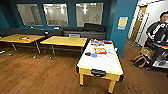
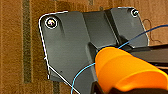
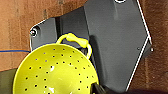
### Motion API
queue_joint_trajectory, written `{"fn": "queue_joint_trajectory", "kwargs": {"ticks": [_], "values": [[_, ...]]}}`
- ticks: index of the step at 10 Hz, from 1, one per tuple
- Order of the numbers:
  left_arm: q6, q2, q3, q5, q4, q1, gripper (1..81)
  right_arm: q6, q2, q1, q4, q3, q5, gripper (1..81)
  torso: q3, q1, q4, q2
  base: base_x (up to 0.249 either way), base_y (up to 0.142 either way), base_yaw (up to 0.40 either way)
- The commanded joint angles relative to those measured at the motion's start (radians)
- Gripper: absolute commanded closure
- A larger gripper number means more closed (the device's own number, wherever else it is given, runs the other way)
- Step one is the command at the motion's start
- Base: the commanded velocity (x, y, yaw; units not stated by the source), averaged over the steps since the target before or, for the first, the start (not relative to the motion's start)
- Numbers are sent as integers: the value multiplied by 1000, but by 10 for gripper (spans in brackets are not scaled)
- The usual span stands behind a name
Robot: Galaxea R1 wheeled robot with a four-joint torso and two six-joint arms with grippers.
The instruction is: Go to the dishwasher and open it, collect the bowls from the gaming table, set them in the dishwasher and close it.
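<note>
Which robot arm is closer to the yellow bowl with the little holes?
Right. The lime-yellow holed bowl sits close up at the right wrist. The left wrist has an orange rounded thing close up instead, so it is probably farther from that bowl.

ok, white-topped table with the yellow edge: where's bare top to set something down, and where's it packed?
The gaming table has a bare white patch on its near half, from the red-and-white box down to the near yellow edge. The far half is crowded: game boxes, a blue bowl and a dark bowl by the left edge.
</note>
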Motion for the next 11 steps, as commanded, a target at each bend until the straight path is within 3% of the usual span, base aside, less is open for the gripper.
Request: {"fn": "queue_joint_trajectory", "kwargs": {"ticks": [1, 2, 9, 11], "values": [[-3, -80, 2, -66, -31, -20, 811, -6, -57, 42, -11, 1, -43, 811, 0, 0, 0, 0, -130, 0, 0], [-3, -91, 2, -91, -38, -15, 811, -7, -57, 45, -17, 2, -43, 811, 0, 0, 0, 0, -130, 0, 0], [-2, -83, -12, -94, -37, -14, 811, -7, -40, 48, -33, -4, -44, 811, 0, 0, 0, 0, -128, 0, 0], [1, -76, -12, -94, -37, -14, 811, -7, -34, 48, -34, -2, -44, 811, 0, -1, 0, -1, 0, 0, 0]]}}
